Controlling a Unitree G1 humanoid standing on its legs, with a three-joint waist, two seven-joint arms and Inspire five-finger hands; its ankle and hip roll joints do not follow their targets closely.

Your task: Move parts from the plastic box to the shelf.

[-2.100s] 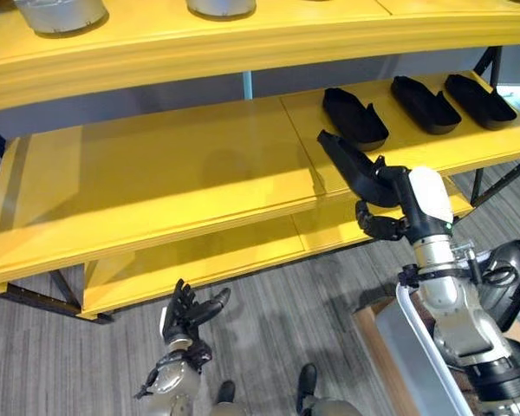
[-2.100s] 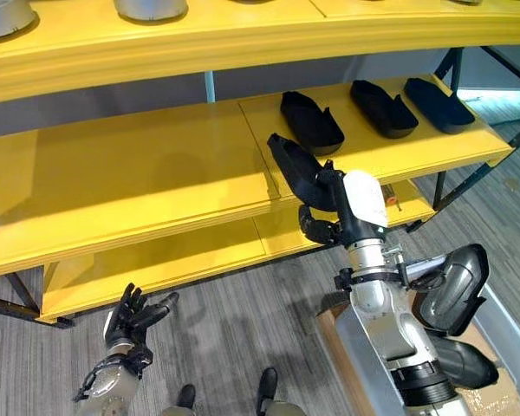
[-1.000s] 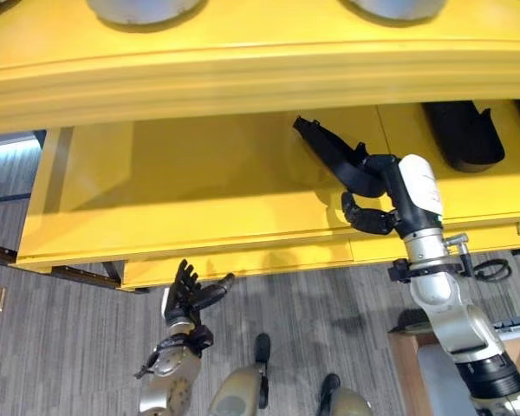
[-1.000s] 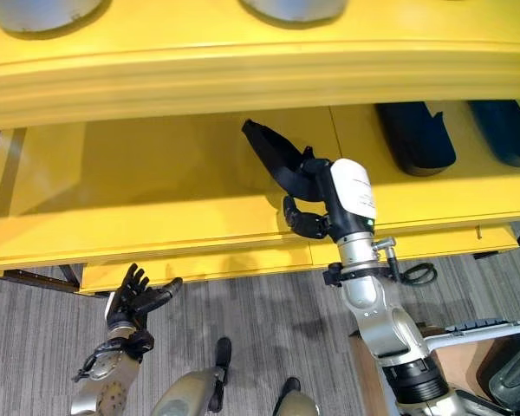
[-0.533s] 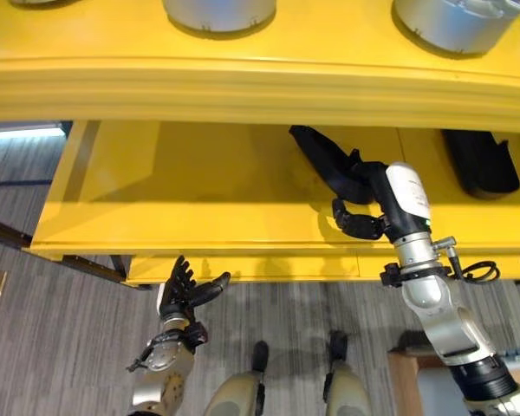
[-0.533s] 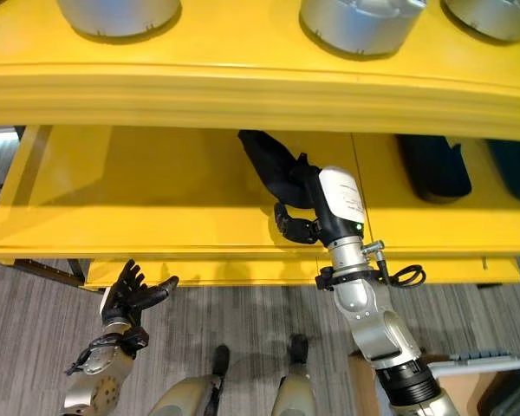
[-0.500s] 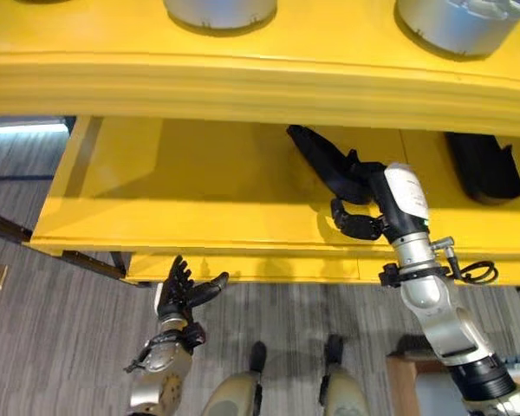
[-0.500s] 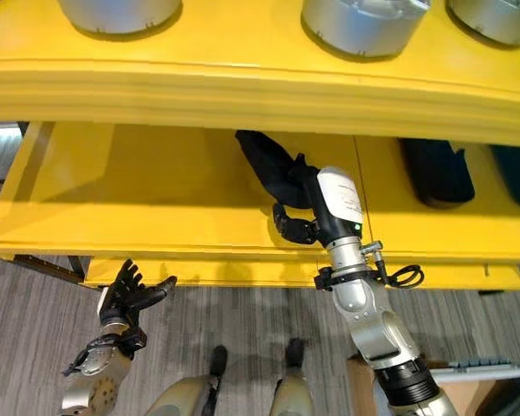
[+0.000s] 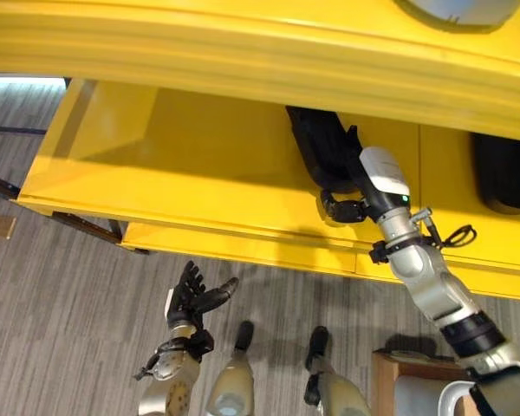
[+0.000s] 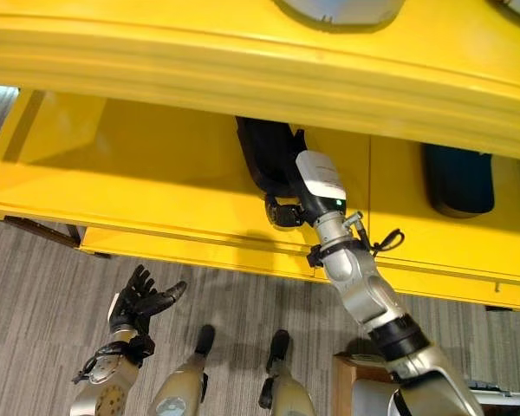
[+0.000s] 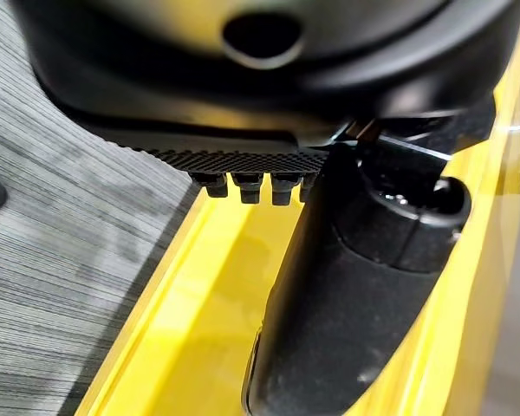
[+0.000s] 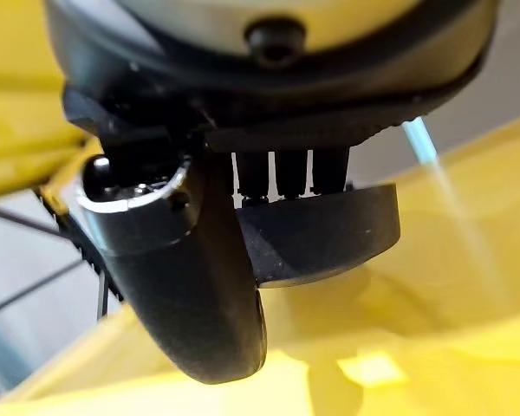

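Yellow shelf [image 9: 199,173]: fills the upper half of both eye views. Its top tier runs as a thick band across the top of the frame; the middle tier lies below that, in shadow toward the back.

Grey striped floor [image 9: 61,286]: lower half of the frame, below the shelf's front edge.

Grey round containers [image 10: 338,9]: on the top tier, cut off by the upper edge of the frame.

Black part [image 9: 316,152]: long, dark, tray-like piece at centre frame, just right of the middle. It sits over the middle tier with its far end under the top tier's shadow. Cannot tell whether it rests on the board or is held just above it.

Second black part [image 10: 458,179]: lies on the middle tier, right of frame, well apart from the first.

Right hand [image 9: 342,204]: reaches in from lower right and is clenched on the near end of the black part. In the right wrist view the thumb [image 12: 191,295] overlaps the part's edge [image 12: 329,230].

Left hand [image 10: 143,303]: lower left of frame, over the floor, fingers spread and relaxed, grasping nothing.
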